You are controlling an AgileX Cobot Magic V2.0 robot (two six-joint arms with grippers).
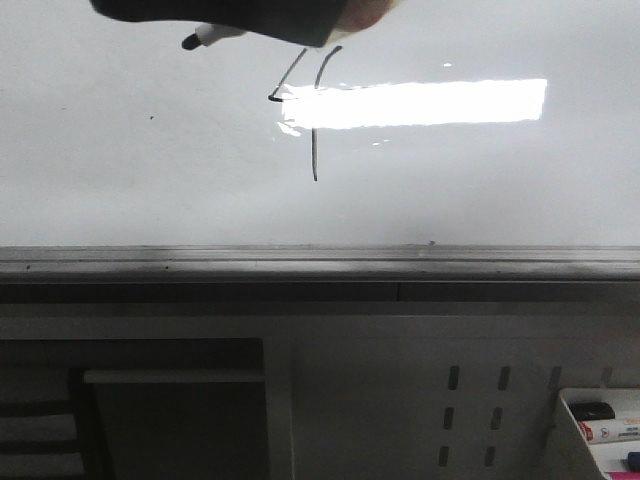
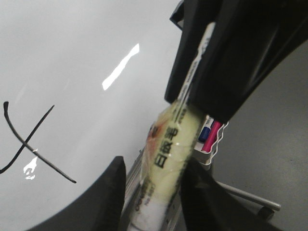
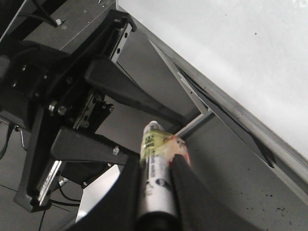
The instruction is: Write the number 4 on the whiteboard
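Glossy whiteboard [image 1: 120, 170] w/ grey ledge [image 1: 300, 262] along bottom edge. Number 4 [image 1: 312, 110] is drawn in thin black at upper centre, partly under glare. Left gripper [image 2: 154, 192] jaws are open around a marker [image 2: 166, 159]; right gripper [image 3: 154, 192] jaws are pinched on the same marker [image 3: 155, 163], off the board.

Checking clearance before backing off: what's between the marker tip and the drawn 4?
Only bare whiteboard lies between the marker tip and the number 4, per the front view.

One end effector clamped: right [image 3: 155, 192], fingers pinched w/ small gap; left open.
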